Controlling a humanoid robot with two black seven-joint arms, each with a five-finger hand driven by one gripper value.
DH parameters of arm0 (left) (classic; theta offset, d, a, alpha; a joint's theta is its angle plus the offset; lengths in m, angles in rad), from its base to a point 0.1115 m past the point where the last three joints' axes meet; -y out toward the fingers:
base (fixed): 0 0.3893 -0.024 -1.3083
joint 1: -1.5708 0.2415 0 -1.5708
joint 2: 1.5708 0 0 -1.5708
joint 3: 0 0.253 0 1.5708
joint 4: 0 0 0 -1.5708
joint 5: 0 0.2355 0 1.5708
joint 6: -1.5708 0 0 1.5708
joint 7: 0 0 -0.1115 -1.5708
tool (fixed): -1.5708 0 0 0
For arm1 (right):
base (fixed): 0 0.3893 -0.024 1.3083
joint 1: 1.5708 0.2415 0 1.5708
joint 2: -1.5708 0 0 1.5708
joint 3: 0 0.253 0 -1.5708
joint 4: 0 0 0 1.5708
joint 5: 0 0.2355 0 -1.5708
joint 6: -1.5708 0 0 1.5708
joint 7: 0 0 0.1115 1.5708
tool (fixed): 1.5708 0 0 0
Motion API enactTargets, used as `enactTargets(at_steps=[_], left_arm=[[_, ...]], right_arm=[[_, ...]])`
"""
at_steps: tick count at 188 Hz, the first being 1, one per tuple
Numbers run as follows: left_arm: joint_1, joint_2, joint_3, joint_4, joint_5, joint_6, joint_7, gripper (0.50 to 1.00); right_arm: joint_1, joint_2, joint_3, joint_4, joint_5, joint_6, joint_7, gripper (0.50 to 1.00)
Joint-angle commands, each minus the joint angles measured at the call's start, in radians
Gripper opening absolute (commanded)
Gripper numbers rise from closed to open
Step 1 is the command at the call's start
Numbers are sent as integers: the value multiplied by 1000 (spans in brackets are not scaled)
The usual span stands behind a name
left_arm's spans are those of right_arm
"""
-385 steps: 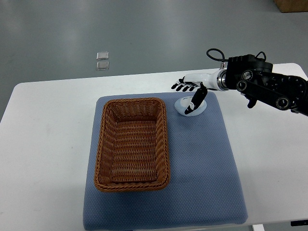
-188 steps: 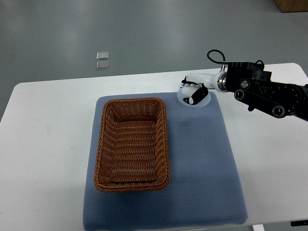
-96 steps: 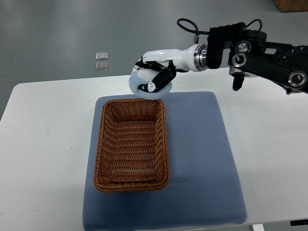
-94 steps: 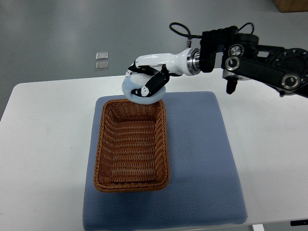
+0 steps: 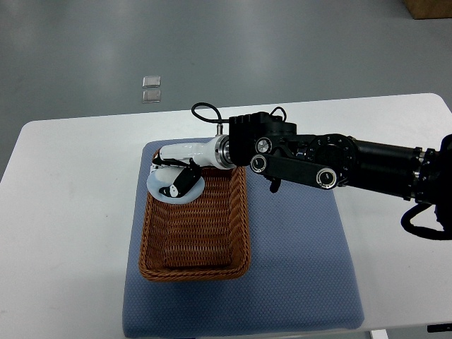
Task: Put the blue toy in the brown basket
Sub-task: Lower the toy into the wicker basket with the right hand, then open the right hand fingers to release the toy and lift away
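The pale blue round toy hangs over the far left corner of the brown wicker basket. My right hand, white with black fingertips, is shut on the toy from above. Its black forearm reaches in from the right edge, crossing above the basket's far rim. The basket sits on a blue mat on the white table. No left arm shows.
Two small clear squares lie on the grey floor beyond the table. A brown box corner shows at the top right. Bare white table lies left and right of the mat.
My right hand picked the toy off the mat's far right part, lifted it, and carried it left and nearer. It now holds the toy lower, over the basket's far left corner.
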Motion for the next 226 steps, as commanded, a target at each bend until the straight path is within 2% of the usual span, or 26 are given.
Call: enactTargets(at_steps=[1,29,45,53,55,62,63,64,65,71,85,98,144,180,206,226], left_arm=[[0,0,0,0,0,0,0,1000],[0,0,0,0,0,0,0,1000],[0,0,0,0,0,0,0,1000],[0,0,0,0,0,0,0,1000],[0,0,0,0,0,0,0,1000],[0,0,0,0,0,0,0,1000],[0,0,0,0,0,0,0,1000],[0,0,0,0,0,0,0,1000],[0,0,0,0,0,0,0,1000],[0,0,0,0,0,0,0,1000],[0,0,0,0,0,0,0,1000],[0,0,0,0,0,0,0,1000],[0,0,0,0,0,0,0,1000],[0,0,1,1,0,1,0,1000],[-2,0,1,0,0,1,0,1000],[-2,0,1,0,0,1,0,1000]], right_arm=[[-22,1,-11,-26,-24,-12,0,500],[-41,1,-24,-37,-50,-14,2,500],[-45,1,-23,-37,-50,-14,4,539],[-50,1,-23,-37,-50,-14,10,588],[-53,1,-23,-37,-50,-14,16,623],[-56,1,-23,-37,-50,-14,22,693],[-57,1,-21,-37,-50,-14,23,717],[-57,1,-21,-37,-50,-14,23,717],[-59,1,-21,-37,-50,-14,25,743],[-61,1,-21,-37,-50,-14,30,803],[-62,1,-21,-37,-50,-12,30,862],[-62,1,-20,-35,-48,-12,33,895],[-50,1,14,-29,-31,-6,53,903],[-36,1,108,-21,-19,27,54,905],[-16,1,216,-11,24,29,59,905],[-28,-45,351,-9,76,29,63,905]])
